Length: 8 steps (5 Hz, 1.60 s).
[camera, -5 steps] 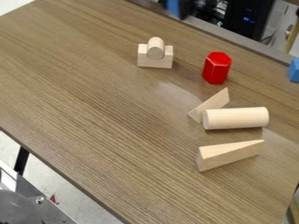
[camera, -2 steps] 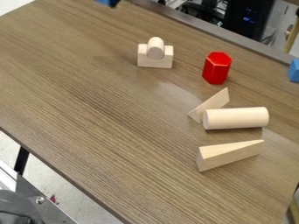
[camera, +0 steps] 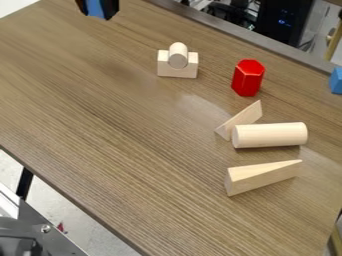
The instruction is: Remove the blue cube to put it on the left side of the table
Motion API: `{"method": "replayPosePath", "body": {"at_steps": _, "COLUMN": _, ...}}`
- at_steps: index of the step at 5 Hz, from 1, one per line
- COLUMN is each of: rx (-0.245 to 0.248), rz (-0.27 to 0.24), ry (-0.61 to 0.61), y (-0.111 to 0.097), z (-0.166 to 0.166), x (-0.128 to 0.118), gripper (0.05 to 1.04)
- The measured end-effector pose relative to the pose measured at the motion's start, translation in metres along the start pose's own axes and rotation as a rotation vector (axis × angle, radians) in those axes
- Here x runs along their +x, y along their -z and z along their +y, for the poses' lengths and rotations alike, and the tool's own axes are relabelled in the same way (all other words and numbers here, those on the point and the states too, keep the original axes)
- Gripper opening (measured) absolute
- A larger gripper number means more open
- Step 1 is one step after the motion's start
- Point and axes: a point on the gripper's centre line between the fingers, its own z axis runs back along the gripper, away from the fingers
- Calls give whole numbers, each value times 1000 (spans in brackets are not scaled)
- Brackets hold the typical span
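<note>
At the top edge, left of centre, the black gripper (camera: pixel 99 11) hangs over the far left part of the table (camera: pixel 120 135). It is shut on the blue cube (camera: pixel 97 8), whose blue face shows between the two dark fingers. The cube's upper part is cut off by the view's edge. A shadow lies on the wood below it.
A notched wooden block holding a small cylinder (camera: pixel 178 65) stands nearest the gripper. Farther right are a red hexagonal block (camera: pixel 248 78), a thin wooden triangle (camera: pixel 244 119), a wooden cylinder (camera: pixel 270 135), a wooden wedge (camera: pixel 262 176) and another blue block (camera: pixel 336 81).
The gripper has carried the blue cube leftward along the top edge, from near the top centre, and now shows lower in view. The blocks on the table have not moved.
</note>
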Motion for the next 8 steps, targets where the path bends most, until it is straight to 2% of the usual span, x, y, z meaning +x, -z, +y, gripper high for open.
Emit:
{"method": "replayPosePath", "body": {"at_steps": 1, "rx": 3, "rz": 3, "ry": 60, "y": -2, "z": 4, "x": 6, "gripper": 592}}
{"method": "replayPosePath", "body": {"at_steps": 2, "rx": -16, "rz": -24, "ry": 160, "y": 2, "z": 5, "x": 19, "gripper": 592}}
{"method": "replayPosePath", "body": {"at_steps": 3, "rx": -22, "rz": -20, "ry": 287, "y": 15, "z": 7, "x": 21, "gripper": 592}}
{"method": "replayPosePath", "body": {"at_steps": 4, "rx": -48, "rz": -22, "ry": 394, "y": 32, "z": 6, "x": 12, "gripper": 592}}
{"method": "replayPosePath", "body": {"at_steps": 5, "rx": -26, "rz": -15, "ry": 552, "y": 51, "z": 15, "x": 1, "gripper": 592}}
{"method": "replayPosePath", "body": {"at_steps": 6, "rx": 19, "rz": 23, "ry": 673, "y": 80, "z": 21, "x": -19, "gripper": 592}}
{"method": "replayPosePath", "body": {"at_steps": 7, "rx": 96, "rz": -6, "ry": 816, "y": 85, "z": 23, "x": -18, "gripper": 592}}
{"method": "replayPosePath", "body": {"at_steps": 8, "rx": 95, "rz": 8, "ry": 874, "y": 90, "z": 27, "x": -15, "gripper": 620}}
